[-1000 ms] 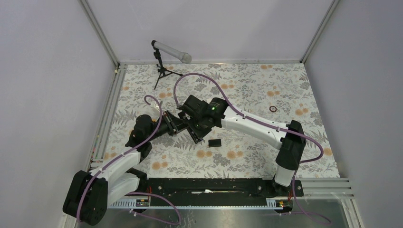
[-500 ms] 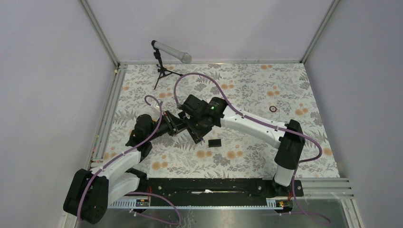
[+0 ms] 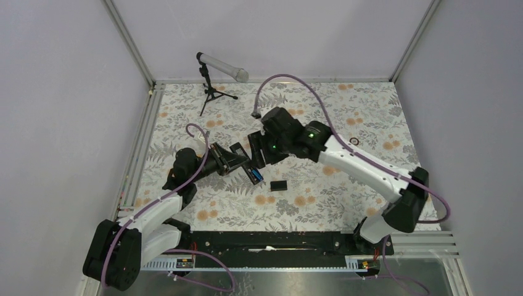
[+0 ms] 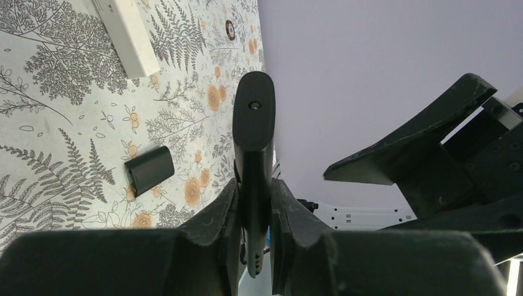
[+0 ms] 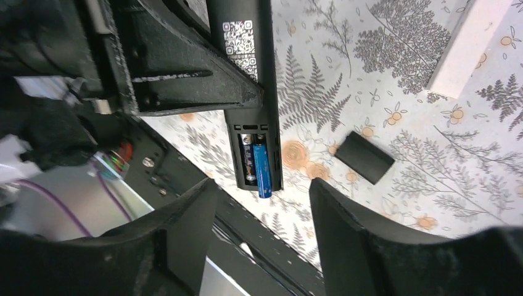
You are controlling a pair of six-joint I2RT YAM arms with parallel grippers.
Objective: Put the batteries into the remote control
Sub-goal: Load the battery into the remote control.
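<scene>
Right hand withdrawn, open, empty | left hand clamps remote | batteries in compartment

remote: matt black plastic | blue battery: glossy wrap
</scene>
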